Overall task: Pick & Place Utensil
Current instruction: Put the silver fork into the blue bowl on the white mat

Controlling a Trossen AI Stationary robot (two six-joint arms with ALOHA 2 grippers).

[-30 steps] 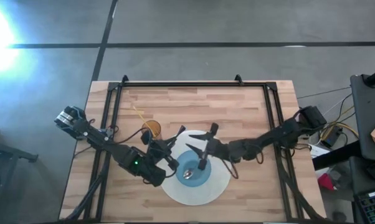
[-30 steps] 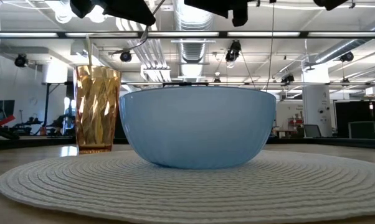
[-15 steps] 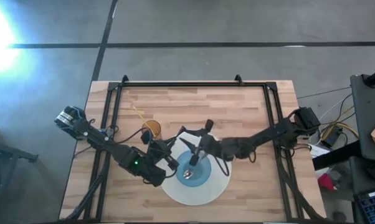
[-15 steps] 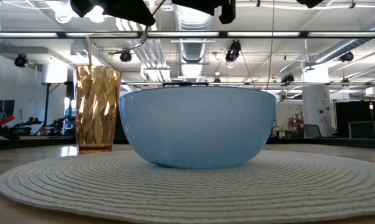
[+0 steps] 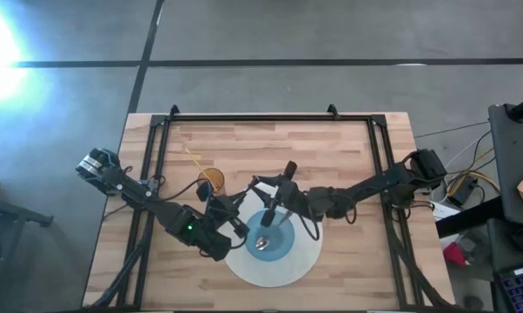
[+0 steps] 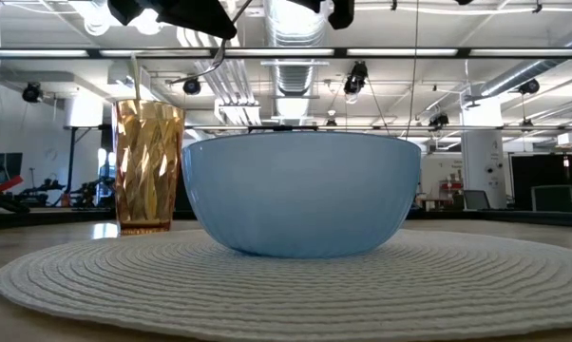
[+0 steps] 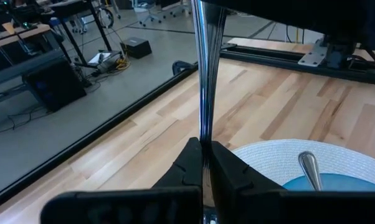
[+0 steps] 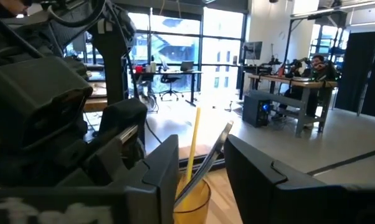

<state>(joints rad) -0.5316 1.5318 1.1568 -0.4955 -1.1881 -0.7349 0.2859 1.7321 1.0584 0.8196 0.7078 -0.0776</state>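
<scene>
Bowl (image 5: 269,237) on placemat (image 5: 305,261) (cup (image 5: 211,181) beside it).

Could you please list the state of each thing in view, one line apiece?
Left gripper: shut on the utensil handle.
Utensil handle: slanted.
Right gripper: open, closing around the utensil handle.
Blue bowl: upright on the placemat, spoon inside.
Amber cup: upright, holding a straw.

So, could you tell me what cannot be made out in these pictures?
Low view: contents of the pale blue bowl, hidden by its own wall.
Left wrist view: far end of the thin metal utensil in the left gripper, cut off by the picture's edge.
</scene>
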